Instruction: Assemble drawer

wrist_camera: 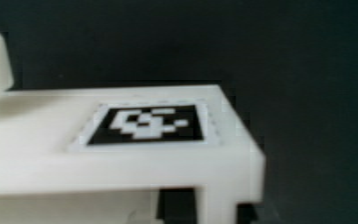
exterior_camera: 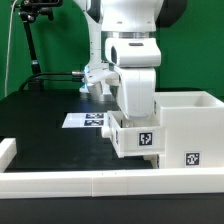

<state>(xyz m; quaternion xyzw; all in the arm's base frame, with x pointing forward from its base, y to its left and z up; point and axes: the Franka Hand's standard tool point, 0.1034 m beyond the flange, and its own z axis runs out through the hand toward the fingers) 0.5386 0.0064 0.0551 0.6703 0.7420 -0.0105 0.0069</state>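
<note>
1. The drawer box (exterior_camera: 186, 128), a white open-topped shell with tall walls, stands on the black table (exterior_camera: 40, 118) toward the exterior view's right, a marker tag on its near face.
2. Touching its side on the exterior view's left is a smaller white drawer part (exterior_camera: 137, 134), also tagged, and it sits directly under the arm's wrist.
3. In the wrist view that same part (wrist_camera: 149, 150) fills the lower left of the frame: a flat white top with a black-and-white tag (blurred, but plainly square) and a dark gap beneath its edge.
4. The gripper (exterior_camera: 134, 112) is down on the small part, but the wrist's white housing hides the fingers, so I cannot tell how far apart they stand or whether they hold anything.
5. The marker board (exterior_camera: 88, 120) lies flat on the table behind the small part, toward the exterior view's left.
6. A white rail (exterior_camera: 90, 182) runs along the table's near edge, turning up at the exterior view's left corner.
</note>
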